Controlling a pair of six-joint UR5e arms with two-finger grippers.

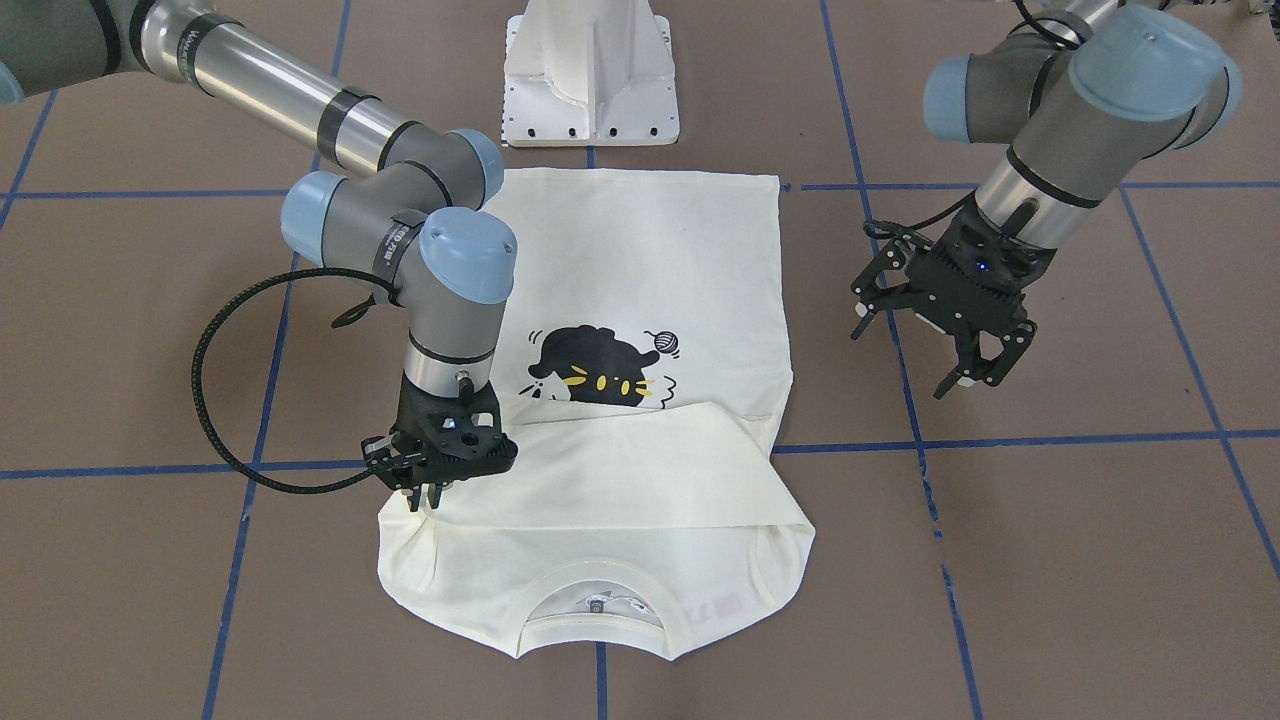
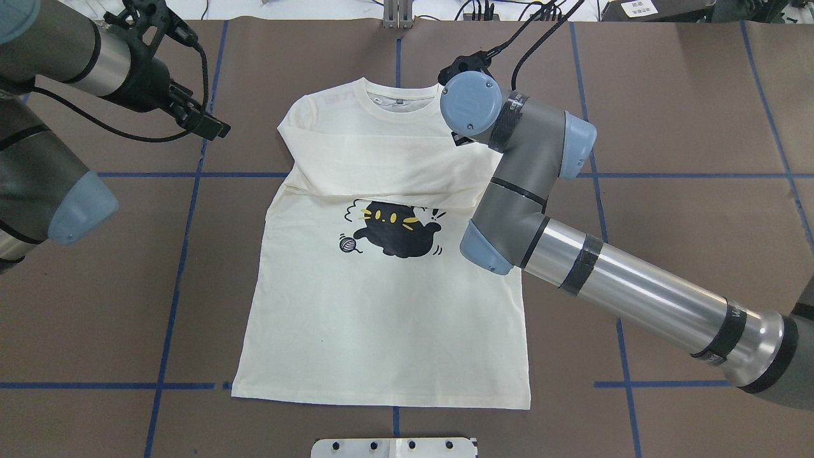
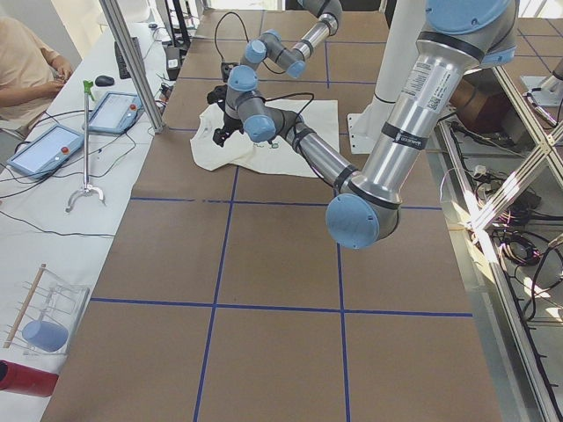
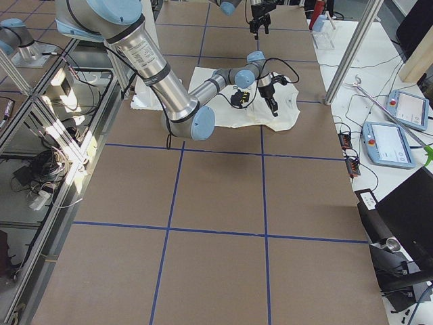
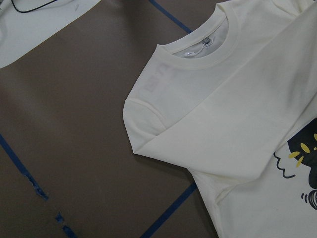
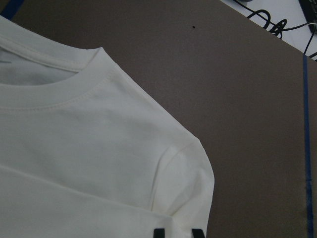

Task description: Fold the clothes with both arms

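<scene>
The cream shirt (image 1: 640, 260) (image 2: 381, 318) lies flat, front up, its collar (image 2: 394, 102) at the near edge. A sleeve (image 1: 620, 460) is folded across the chest and partly covers the black cat print (image 1: 600, 370) (image 2: 397, 232). My right gripper (image 1: 425, 500) points down at the shirt's shoulder. Its narrow-set fingertips (image 6: 158, 232) are opening at the cloth, which puckers around them. In the overhead view the wrist hides it. My left gripper (image 1: 905, 362) hangs open above bare table beside the other shoulder (image 5: 148, 119), holding nothing.
The white pedestal base (image 1: 590, 70) stands just behind the shirt's hem. Blue tape lines cross the brown table cover (image 2: 668, 95). A side desk holds tablets (image 3: 44, 149), cables and a seated person (image 3: 26, 61).
</scene>
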